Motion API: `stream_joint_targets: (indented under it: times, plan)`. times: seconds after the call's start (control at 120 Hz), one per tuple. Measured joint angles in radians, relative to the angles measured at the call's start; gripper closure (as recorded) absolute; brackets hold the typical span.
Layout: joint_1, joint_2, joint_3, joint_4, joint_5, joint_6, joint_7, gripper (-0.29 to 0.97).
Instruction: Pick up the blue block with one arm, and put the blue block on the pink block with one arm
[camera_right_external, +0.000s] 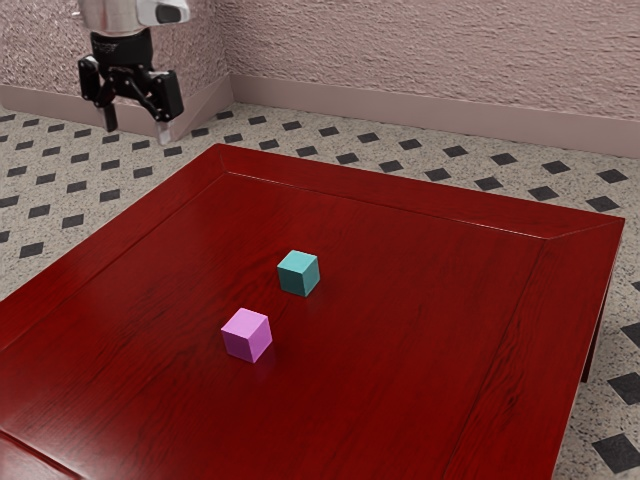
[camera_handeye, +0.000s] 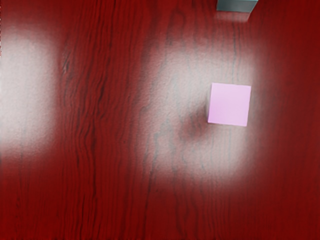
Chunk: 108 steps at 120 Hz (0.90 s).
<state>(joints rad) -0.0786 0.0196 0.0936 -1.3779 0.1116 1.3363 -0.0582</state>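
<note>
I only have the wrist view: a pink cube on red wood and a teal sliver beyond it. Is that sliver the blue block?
Observer: Yes. The exterior view shows it whole: a small teal-blue cube resting flat on the dark red wooden table.
Operator: How high is my hand above it?
Observer: The black two-finger pincer hangs well above the tabletop, at the exterior view's upper left.
Operator: Is it open?
Observer: Yes, its fingers are spread with nothing between them.
</note>
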Motion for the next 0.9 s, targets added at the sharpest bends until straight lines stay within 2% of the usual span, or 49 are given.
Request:
stream_joint_targets:
  times: [0.183,0.292,0.375,0.625,0.783,0.9]
  plan:
    - [0.009,0.001,0.0,0.01,-0.001,-0.01,-0.007,0.0]
    - [0.016,0.002,-0.005,0.211,-0.003,-0.067,-0.01,0.0]
    - [0.022,0.016,-0.011,0.267,-0.02,-0.094,-0.012,0.0]
    - [-0.034,0.06,-0.016,0.284,-0.04,-0.114,-0.016,0.0]
    - [-0.027,0.11,-0.016,0.283,-0.046,-0.113,-0.019,0.0]
    - [-0.024,0.152,-0.016,0.262,-0.079,-0.069,-0.02,0.0]
